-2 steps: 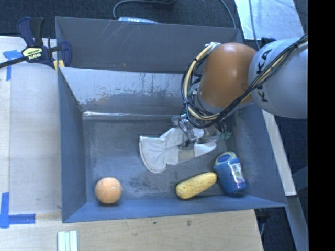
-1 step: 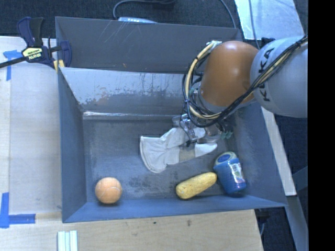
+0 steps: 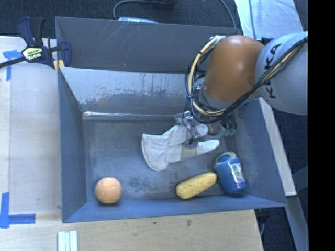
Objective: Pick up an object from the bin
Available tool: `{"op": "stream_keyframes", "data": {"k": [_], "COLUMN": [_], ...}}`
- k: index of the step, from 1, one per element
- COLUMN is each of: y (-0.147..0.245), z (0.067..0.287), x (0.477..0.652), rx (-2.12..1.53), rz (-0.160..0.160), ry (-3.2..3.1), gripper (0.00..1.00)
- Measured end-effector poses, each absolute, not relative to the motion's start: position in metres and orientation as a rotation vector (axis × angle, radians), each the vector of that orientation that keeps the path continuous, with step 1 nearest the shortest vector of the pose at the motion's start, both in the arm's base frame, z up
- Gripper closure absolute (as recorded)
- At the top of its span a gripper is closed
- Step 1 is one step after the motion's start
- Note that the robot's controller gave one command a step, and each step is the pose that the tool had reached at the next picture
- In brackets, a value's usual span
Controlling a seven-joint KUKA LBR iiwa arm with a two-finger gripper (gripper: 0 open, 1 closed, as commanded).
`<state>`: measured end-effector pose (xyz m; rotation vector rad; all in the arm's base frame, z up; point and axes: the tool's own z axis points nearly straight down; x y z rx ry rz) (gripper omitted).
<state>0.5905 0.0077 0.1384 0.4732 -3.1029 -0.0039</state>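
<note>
Your tool (image 3: pixel 192 131) sits just past the middle of the bin (image 3: pixel 72 156), toward 3 o'clock, low under the orange wrist cover (image 3: pixel 230 69). It's right at the near edge of a crumpled white cloth (image 3: pixel 159 150). Can't tell from this angle whether the tool is released or clenched, so don't count that as a grasp. The cloth lies mid-floor with its long axis roughly 9-to-3 o'clock: the wide bunched end points to 9, and the narrower end points to 3. One fold rises toward the tool and a second flap pokes out just below it at about 4 o'clock. Most of the cloth is at the tool's 8 o'clock, and whether its edge touches the tool I can't confirm. Other items you'll see: a blue can (image 3: pixel 230 173) at the bin's 4 o'clock, a yellow oblong thing (image 3: pixel 196 185) just beside it toward 5, lying near-horizontal, and an orange ball (image 3: pixel 108 190) at 7 o'clock, well apart from the tool.
</note>
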Motion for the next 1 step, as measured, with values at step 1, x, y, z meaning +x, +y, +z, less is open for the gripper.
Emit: {"op": "stream_keyframes", "data": {"k": [1], "y": [0.0076], "z": [0.1578], "x": [0.5923], "rx": [0.475], "rz": [-0.002], "ry": [-3.109], "gripper": [1.00]}}
